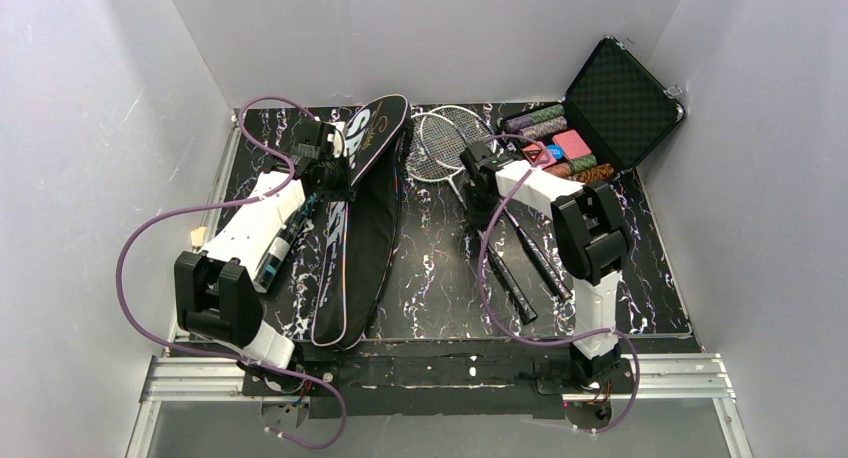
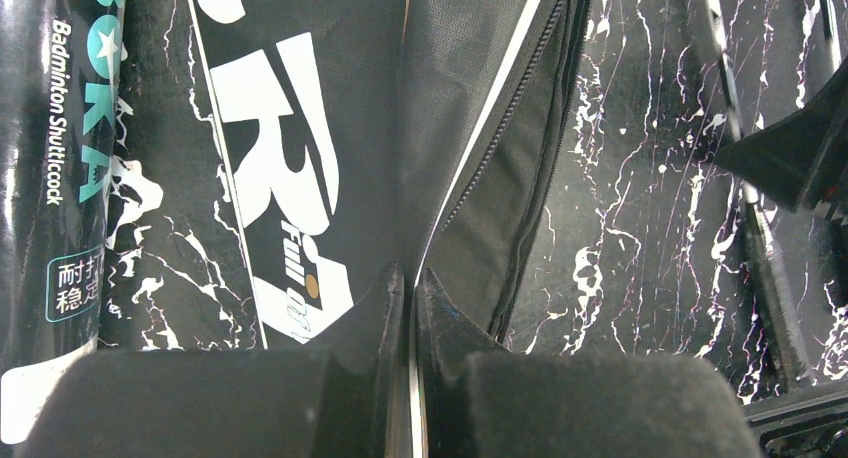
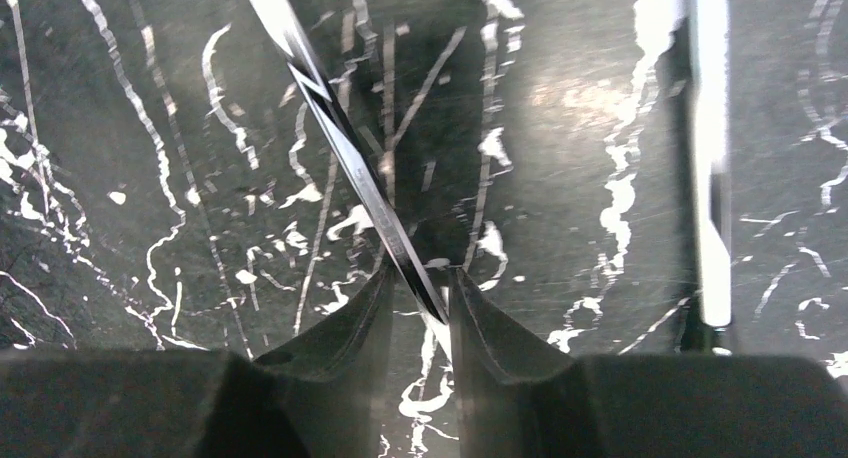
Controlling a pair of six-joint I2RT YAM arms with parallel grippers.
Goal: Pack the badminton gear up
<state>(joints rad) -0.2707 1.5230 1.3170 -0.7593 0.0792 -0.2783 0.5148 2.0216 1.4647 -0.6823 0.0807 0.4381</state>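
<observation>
At the 1 o'clock corner of the black, white-veined desk, a hard black case is seen open. Its lid is lined with egg-crate foam and its tray is filled with rows of coloured poker chips. A long fabric racket bag, racket-shaped and lettered in white, is laid from 12 towards 7 o'clock. A zip is run along its side, and its inside is not shown. The left gripper is closed tight on the bag's white-piped edge.

Just beside the bag, at 9 o'clock, a glossy black tube printed in teal is laid, its contents hidden. Two thin-shafted rackets are crossed to the right of the bag, heads at 12 o'clock, grips towards 5. One slim shaft is straddled by the right gripper; whether it is pinched cannot be told.
</observation>
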